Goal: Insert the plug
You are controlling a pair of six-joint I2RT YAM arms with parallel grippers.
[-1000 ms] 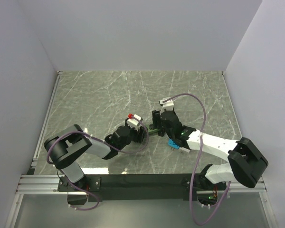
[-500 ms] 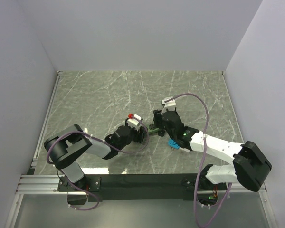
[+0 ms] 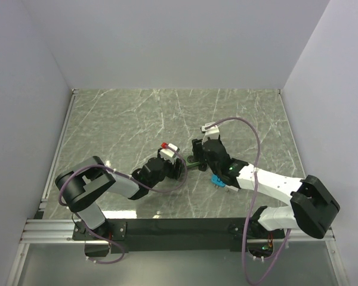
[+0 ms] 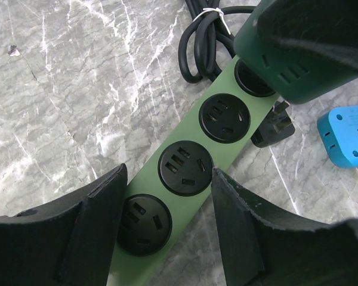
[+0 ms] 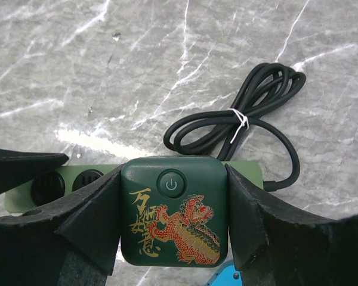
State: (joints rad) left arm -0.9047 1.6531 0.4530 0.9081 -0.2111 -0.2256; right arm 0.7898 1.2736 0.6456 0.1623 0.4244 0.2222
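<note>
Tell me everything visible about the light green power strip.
The light green plastic power strip lies flat on the marble table. It has four round black sockets: three are free, the far one is covered by the dark green adapter held in the right gripper. The left gripper appears to clamp its long sides near the other end. Its black cord, bundled with a white tie, leaves the far end.

Veined counter (image 3: 137, 113), one blue block (image 4: 349, 136)
Green-grey marble with white streaks, enclosed by pale grey walls (image 3: 179, 42); the blue block lies flat on it.
</note>
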